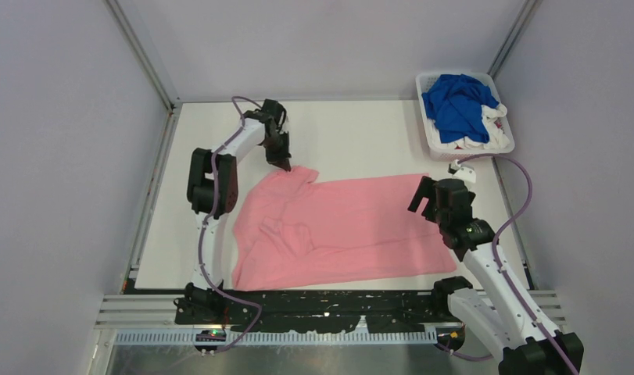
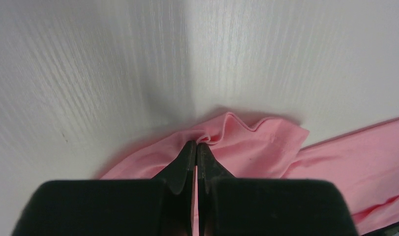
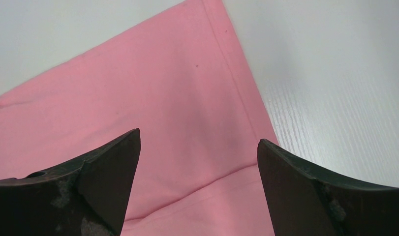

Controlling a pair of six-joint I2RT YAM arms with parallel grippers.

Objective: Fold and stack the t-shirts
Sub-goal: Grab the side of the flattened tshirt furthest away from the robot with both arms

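A light pink t-shirt [image 1: 345, 230] lies spread across the white table [image 1: 352, 141], neck end to the left, hem to the right. My left gripper [image 1: 283, 164] is shut on the shirt's far left edge; in the left wrist view [image 2: 197, 143] the cloth [image 2: 266, 147] bunches at the closed tips. My right gripper [image 1: 420, 195] is open and hovers over the shirt's far right hem corner; the right wrist view [image 3: 198, 137] shows the flat pink cloth [image 3: 177, 98] between the spread fingers. A royal blue t-shirt [image 1: 459, 101] lies on white ones [image 1: 495, 134] in the basket.
A white slatted plastic basket [image 1: 431, 141] stands at the table's far right corner. Grey walls enclose the table on the left, back and right. A black mounting rail [image 1: 321, 305] runs along the near edge.
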